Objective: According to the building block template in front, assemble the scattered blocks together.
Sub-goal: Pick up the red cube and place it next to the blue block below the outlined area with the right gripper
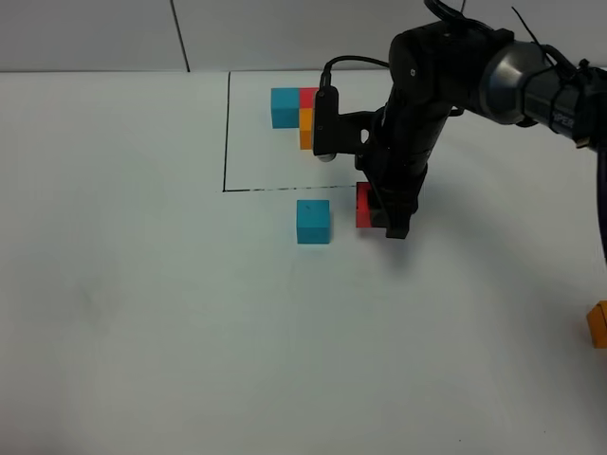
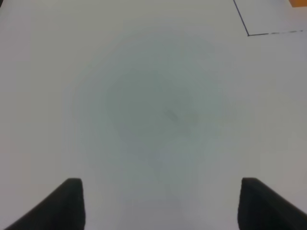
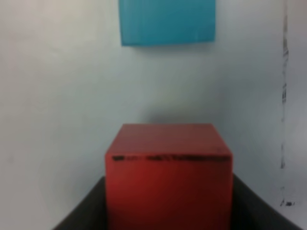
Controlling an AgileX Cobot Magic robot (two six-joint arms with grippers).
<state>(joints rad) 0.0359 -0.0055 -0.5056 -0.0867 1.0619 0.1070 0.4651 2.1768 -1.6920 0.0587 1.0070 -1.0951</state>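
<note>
The building block template [image 1: 296, 110], a blue, red and orange cluster, sits at the back inside a thin black outline [image 1: 227, 133]. Of the scattered blocks, the red one [image 1: 364, 204] is between the fingers of my right gripper [image 1: 379, 216], just in front of the outline's near line. In the right wrist view the red block [image 3: 169, 167] fills the jaws, with the teal-blue block [image 3: 167, 21] beyond it. That blue block [image 1: 313, 221] rests on the table left of the red one, a small gap between them. The orange block [image 1: 597, 323] lies at the far right edge. My left gripper [image 2: 160, 191] stands open over bare table.
The white table [image 1: 142, 303] carries nothing else. A corner of the black outline [image 2: 248, 34] shows in the left wrist view, with an orange sliver [image 2: 299, 2] at that picture's edge. The right arm [image 1: 446, 76] hides part of the outlined area.
</note>
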